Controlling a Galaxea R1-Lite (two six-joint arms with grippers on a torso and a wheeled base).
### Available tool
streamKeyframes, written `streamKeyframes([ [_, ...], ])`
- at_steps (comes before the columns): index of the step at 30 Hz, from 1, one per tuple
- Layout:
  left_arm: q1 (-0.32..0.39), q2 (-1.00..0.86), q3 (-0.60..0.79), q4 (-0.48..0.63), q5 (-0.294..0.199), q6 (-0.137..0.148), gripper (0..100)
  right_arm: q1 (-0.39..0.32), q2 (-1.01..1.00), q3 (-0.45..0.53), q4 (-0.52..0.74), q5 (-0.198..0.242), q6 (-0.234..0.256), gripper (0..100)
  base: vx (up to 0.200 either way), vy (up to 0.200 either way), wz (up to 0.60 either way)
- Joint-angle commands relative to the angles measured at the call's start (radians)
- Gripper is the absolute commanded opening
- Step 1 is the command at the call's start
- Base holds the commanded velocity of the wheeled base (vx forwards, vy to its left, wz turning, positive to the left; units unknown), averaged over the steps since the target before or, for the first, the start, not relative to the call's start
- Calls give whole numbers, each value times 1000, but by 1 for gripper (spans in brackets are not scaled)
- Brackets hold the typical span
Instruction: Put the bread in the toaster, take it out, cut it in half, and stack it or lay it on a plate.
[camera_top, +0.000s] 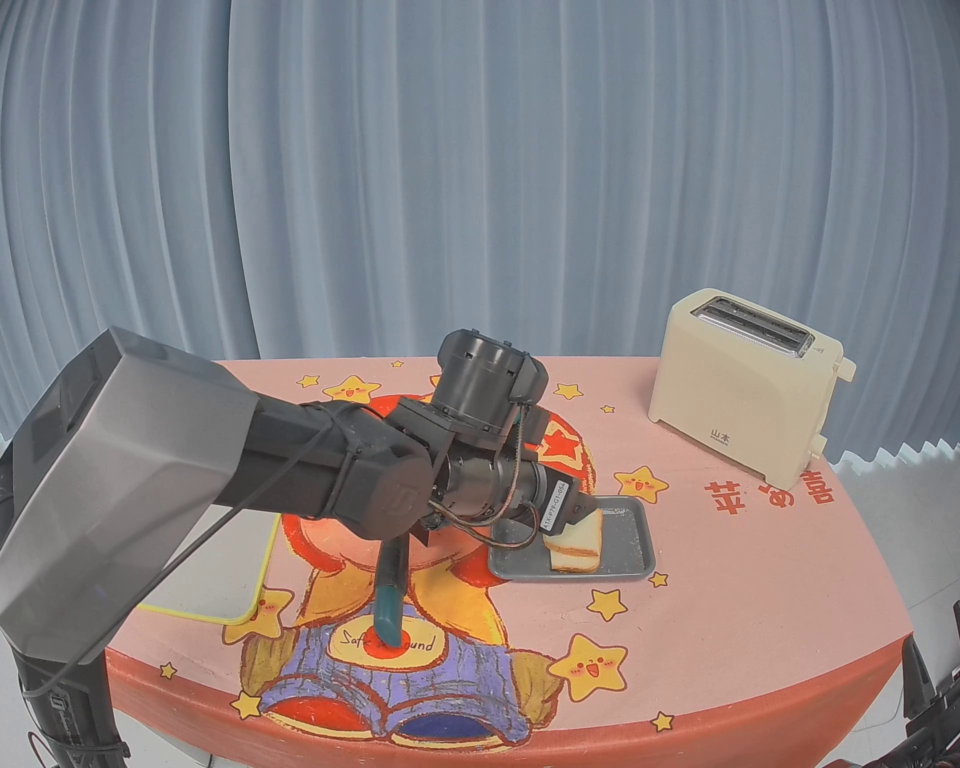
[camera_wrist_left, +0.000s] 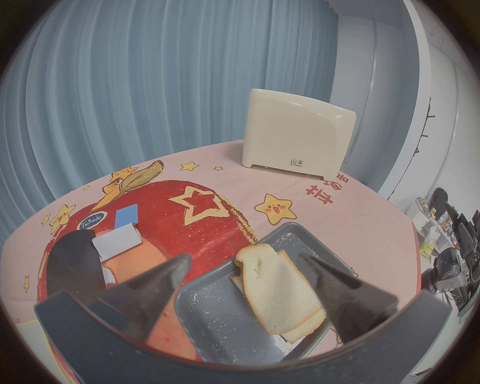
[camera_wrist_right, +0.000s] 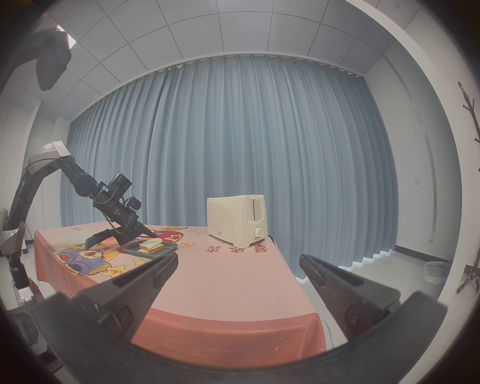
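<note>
Far to the left of the grey tray (camera_top: 625, 545), a pale cutting board (camera_top: 215, 575) with a yellow rim lies on the counter (camera_top: 760, 580), much of it hidden under the left arm. Nearer the tray, still on its left, lies a teal-handled tool (camera_top: 388, 610). The arm covers its dark upper end, so what it is stays hard to tell. The left hand (camera_wrist_left: 245, 260) hangs low over the tray, its fingers (camera_wrist_left: 150, 295) apart on either side of the bread (camera_wrist_left: 280, 290). The bread is two pale slices lying overlapped in the tray, and whether a finger touches it cannot be made out. Behind and to the right of the tray, well apart from it, the cream toaster (camera_top: 745, 385) stands upright. Farthest right of the tray, off the counter's edge and above its top, the right hand (camera_wrist_right: 239, 259) has its fingers spread wide and holds nothing.
</note>
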Motion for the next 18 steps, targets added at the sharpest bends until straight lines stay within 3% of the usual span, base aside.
streamKeyframes([
  [1,1,0,-1,0,2,-1,100,0,-16,18,0,0,0,100,0,0,0],
  [18,3,-5,1,-2,2,-1,100,0,-16,18,0,0,0,100,0,0,0],
])
